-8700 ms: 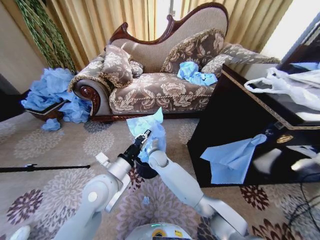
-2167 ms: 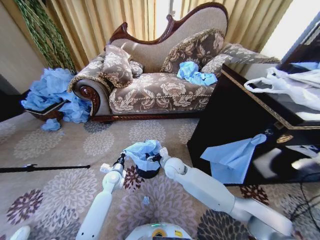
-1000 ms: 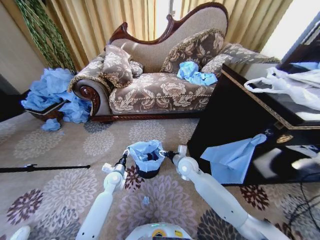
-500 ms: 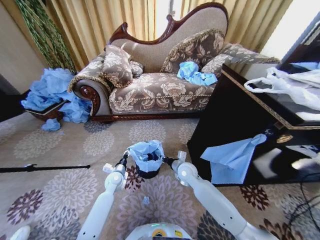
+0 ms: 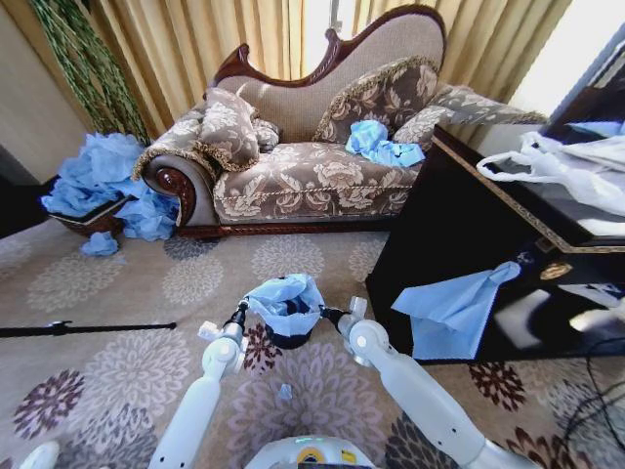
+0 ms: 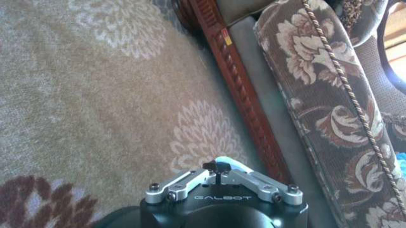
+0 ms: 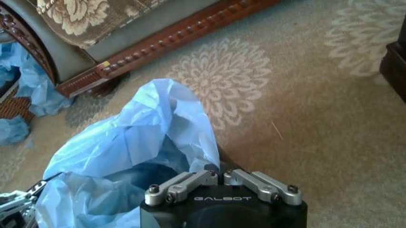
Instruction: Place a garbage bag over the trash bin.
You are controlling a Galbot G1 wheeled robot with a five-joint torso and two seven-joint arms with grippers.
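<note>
Garbage bag [image 5: 284,299] plastic is being held draped over the mouth of the trash bin [image 5: 289,338], which is standing on the flowered carpet [image 5: 117,283] just ahead of the robot; the light-blue film is bunched and crumpled above the rim, and the bin's black side is being left bare below it. On the bin's left side, the left pincer [image 5: 239,313] is being kept at the bag's edge with its fingers drawn together; in the left wrist view [image 6: 217,167] a sliver of pale blue is being pinched between the tips. On the bin's right side, the right pincer [image 5: 325,315] is being pressed against the bag's edge, and in the right wrist view [image 7: 214,169] its fingers are being held nearly together where the blue plastic [image 7: 127,156] is rising; whether film is actually being caught between them cannot be told. To the right, a dark bench [image 5: 459,225] is being draped with another blue sheet [image 5: 452,305] on its front face, and white translucent plastic [image 5: 566,166] is being carried on its top. Farther back, a patterned sofa [image 5: 312,147] is being used as a resting place for crumpled blue bags [image 5: 379,143]. At the far left, a heap of blue bags [image 5: 103,181] is being piled around a basket.
</note>
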